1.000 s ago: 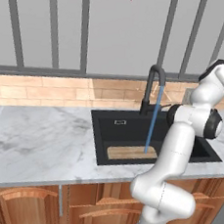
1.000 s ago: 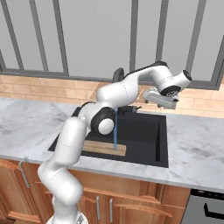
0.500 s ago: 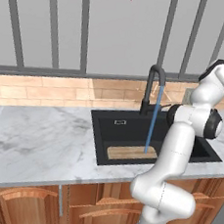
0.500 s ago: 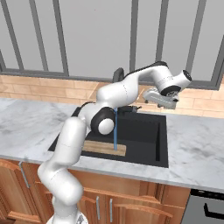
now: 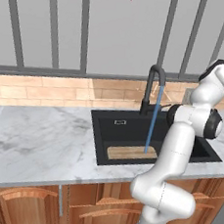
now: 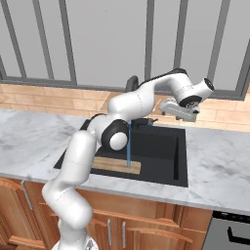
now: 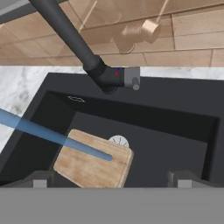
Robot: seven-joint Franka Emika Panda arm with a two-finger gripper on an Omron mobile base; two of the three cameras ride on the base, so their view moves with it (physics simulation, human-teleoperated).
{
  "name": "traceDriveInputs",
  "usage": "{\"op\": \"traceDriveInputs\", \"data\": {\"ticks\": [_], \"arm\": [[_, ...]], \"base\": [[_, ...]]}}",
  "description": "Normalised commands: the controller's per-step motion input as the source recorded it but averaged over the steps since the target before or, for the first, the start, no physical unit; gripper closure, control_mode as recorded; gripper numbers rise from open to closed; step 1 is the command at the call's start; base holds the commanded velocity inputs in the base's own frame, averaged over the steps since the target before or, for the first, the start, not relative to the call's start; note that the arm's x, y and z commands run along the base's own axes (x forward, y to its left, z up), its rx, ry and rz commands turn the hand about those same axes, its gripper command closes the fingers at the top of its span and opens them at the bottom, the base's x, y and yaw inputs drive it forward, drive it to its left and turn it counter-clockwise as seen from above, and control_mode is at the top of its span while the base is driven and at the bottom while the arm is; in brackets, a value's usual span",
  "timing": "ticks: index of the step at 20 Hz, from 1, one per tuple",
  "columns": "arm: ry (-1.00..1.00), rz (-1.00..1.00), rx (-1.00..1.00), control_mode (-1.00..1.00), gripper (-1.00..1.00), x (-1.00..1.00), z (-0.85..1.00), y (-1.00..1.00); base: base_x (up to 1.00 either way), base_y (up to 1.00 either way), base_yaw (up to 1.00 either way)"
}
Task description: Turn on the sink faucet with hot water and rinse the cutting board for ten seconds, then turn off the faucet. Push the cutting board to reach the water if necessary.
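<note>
in the basin, water on the board

at the centre of the left base view, the matte black rectangular sink [image 5: 107, 128] sits in a veined grey marble counter [image 5: 32, 139]. the tan, grained cutting board [image 5: 131, 152] lies flat at its front, and the thin light-blue water [image 5: 152, 123] lands on its right end. the black arched sink faucet [image 5: 153, 89] rises at the rear rim. the gripper [image 6: 179, 110] hangs at the right of the right base view, jaws spread wide. no writing is legible.
</note>
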Motion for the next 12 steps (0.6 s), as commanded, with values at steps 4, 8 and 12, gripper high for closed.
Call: {"op": "traceDriveInputs", "data": {"ticks": [4, 8, 12], "arm": [[0.0, 0.0, 0.0, -1.0, -1.0, 0.0, 0.0, 0.0], [0.0, 0.0, 0.0, -1.0, -1.0, 0.0, 0.0, 0.0], [0.0, 0.0, 0.0, -1.0, -1.0, 0.0, 0.0, 0.0]], "base": [[0.0, 0.0, 0.0], [0.0, 0.0, 0.0], [0.0, 0.0, 0.0]]}}
